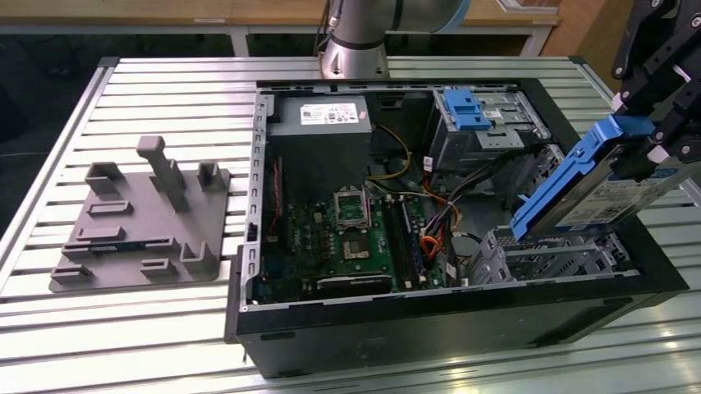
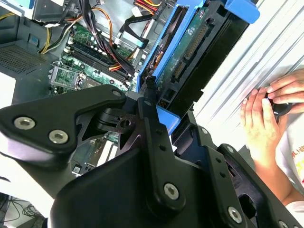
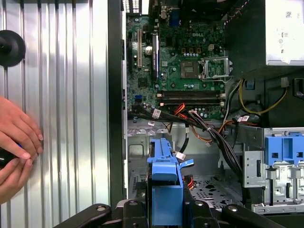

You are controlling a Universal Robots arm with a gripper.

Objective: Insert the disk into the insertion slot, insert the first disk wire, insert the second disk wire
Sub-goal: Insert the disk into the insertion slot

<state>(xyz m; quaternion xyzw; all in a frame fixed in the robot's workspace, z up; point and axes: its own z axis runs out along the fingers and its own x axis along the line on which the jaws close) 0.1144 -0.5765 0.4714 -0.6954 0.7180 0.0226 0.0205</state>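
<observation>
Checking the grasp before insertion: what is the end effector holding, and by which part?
The end effector holds the disk by the upper end of its blue carrier; the disk is tilted, with its lower end over the slot.

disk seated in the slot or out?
Out. The gripper holds the disk tilted above the insertion slot, lower end near the slot's top edge.

Bench is a slatted aluminium-profile table [image 1: 164, 82], with strong glare off the ribs. Behind it there's a wood-coloured panel [image 1: 164, 10] with a white frame rail [image 1: 143, 29] just beneath. Dark floor [image 1: 28, 107] past the table edge at the exterior view's left. Lighting is bright and even.
</observation>
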